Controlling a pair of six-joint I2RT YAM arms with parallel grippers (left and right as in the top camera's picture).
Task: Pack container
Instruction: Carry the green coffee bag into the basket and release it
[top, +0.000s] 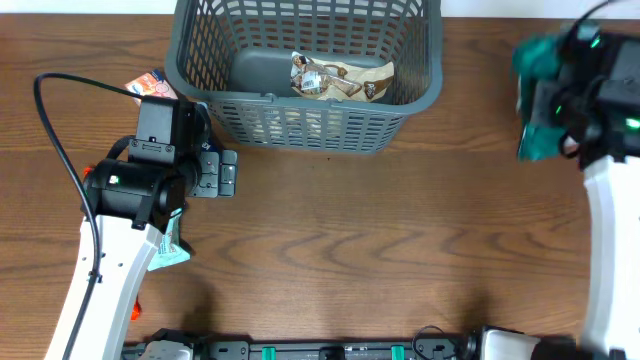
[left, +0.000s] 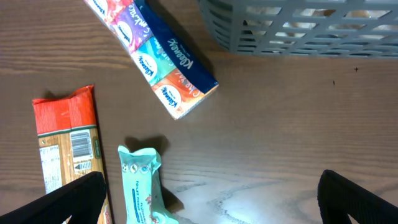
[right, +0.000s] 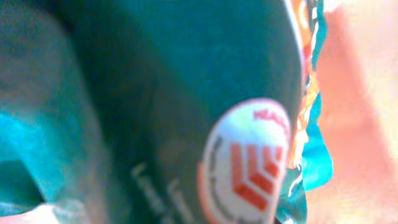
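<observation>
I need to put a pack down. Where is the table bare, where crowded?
Free: the table in front of the basket; also the basket floor left of the brown pack. Crowded: tissue pack, red bar, mint bar by the left gripper.

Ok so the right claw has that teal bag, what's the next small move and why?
Probably swing the right claw leftward to bring the teal bag over the basket. The claw is shut on the bag well off to the basket's right, apart from it, and the basket holds just one snack pack with bare floor beside it.
</observation>
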